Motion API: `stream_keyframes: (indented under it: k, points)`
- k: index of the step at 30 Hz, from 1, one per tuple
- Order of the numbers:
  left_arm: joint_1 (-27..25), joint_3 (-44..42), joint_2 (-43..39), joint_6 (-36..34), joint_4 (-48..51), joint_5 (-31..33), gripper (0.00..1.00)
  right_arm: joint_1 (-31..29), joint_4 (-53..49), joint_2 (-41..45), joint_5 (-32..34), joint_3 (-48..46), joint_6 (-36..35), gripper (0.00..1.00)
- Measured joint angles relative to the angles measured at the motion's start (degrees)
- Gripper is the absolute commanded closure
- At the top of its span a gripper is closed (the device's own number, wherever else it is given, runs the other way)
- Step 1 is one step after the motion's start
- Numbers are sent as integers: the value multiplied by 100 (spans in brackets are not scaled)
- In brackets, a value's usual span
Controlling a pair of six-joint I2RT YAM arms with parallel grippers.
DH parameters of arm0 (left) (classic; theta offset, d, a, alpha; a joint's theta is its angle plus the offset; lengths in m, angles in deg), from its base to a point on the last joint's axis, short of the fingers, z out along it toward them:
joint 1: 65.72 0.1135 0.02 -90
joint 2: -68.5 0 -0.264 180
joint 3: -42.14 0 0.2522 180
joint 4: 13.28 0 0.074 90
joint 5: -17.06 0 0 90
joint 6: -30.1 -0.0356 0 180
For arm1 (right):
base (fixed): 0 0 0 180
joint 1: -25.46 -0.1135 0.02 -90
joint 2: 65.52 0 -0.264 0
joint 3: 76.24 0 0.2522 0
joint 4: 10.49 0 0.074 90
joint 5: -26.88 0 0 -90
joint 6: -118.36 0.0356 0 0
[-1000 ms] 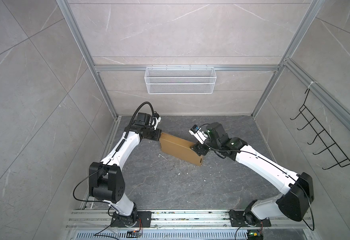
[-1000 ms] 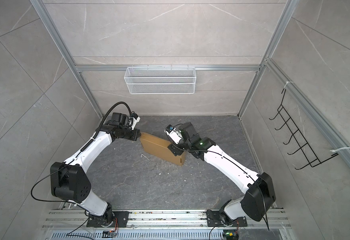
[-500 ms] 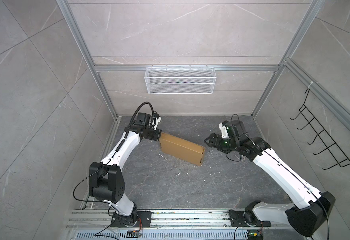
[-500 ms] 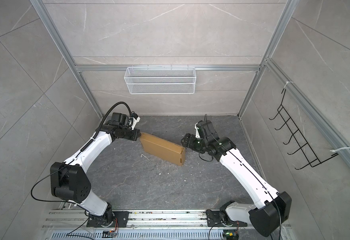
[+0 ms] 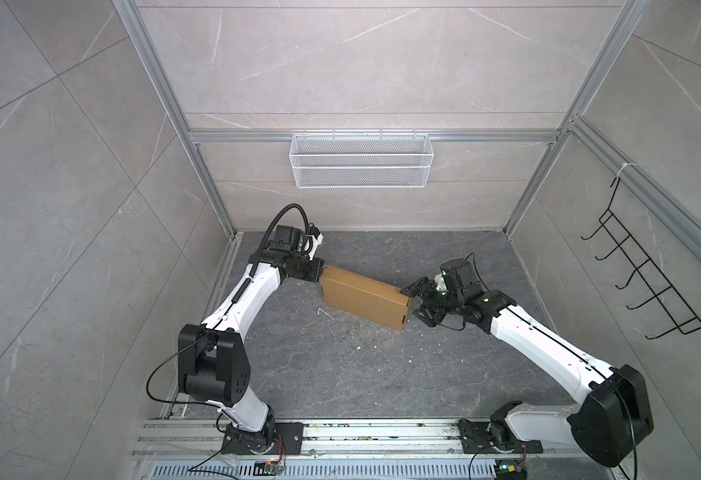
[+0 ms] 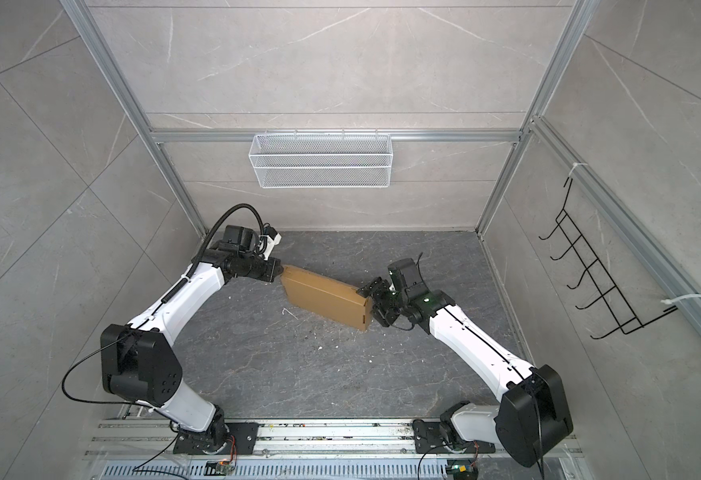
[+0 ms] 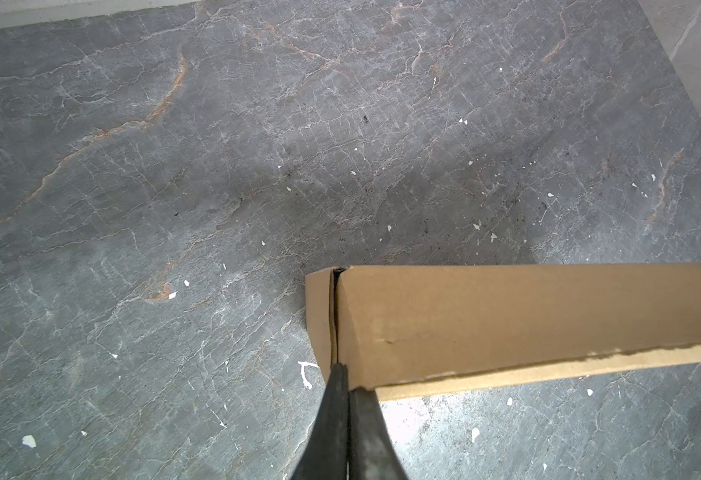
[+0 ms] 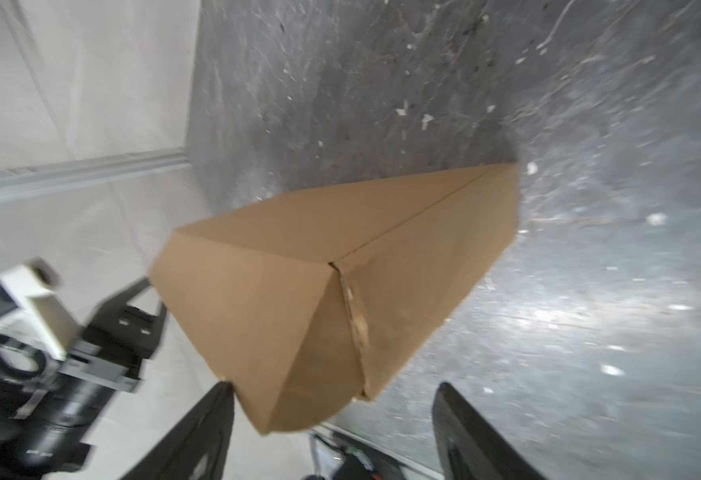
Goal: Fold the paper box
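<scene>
My right hand (image 5: 415, 306) stands wide, its jaws flanking the near end of the paper box (image 5: 361, 296). The box's long axis runs straight away across the veined grey table (image 5: 340, 374) to my left hand (image 5: 318, 275), pinched shut on the far corner. The box is plain brown corrugated card with sharp creases, and the end seam gapes slightly.

Glossy white arm shells (image 5: 257, 299) sit between chunky black joint housings (image 5: 211, 365), trailing loose black cables (image 5: 147, 384), with one ribbed black hose (image 5: 288, 205) and tapered black fingers (image 7: 334, 419).
</scene>
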Motion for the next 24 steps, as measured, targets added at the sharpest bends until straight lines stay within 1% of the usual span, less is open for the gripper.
stream_keyframes:
  k: [4, 9, 15, 20, 24]
  points:
    - [0, -9, -2, 0, 0, -37, 100, 9, 501, 0, -39, -229, 442, 25]
    - [0, -48, -28, 0, -4, -39, 100, 22, 848, 2, -15, -389, 691, 27]
    - [0, -85, -44, 2, -31, -44, 100, 149, 1062, 2, 4, -448, 787, 26]
    - [0, -85, -44, 0, -31, -46, 100, 319, 1056, 2, 68, -437, 791, 24]
    - [0, -85, -44, 2, -28, -46, 100, 330, 1064, 2, 114, -437, 796, 24]
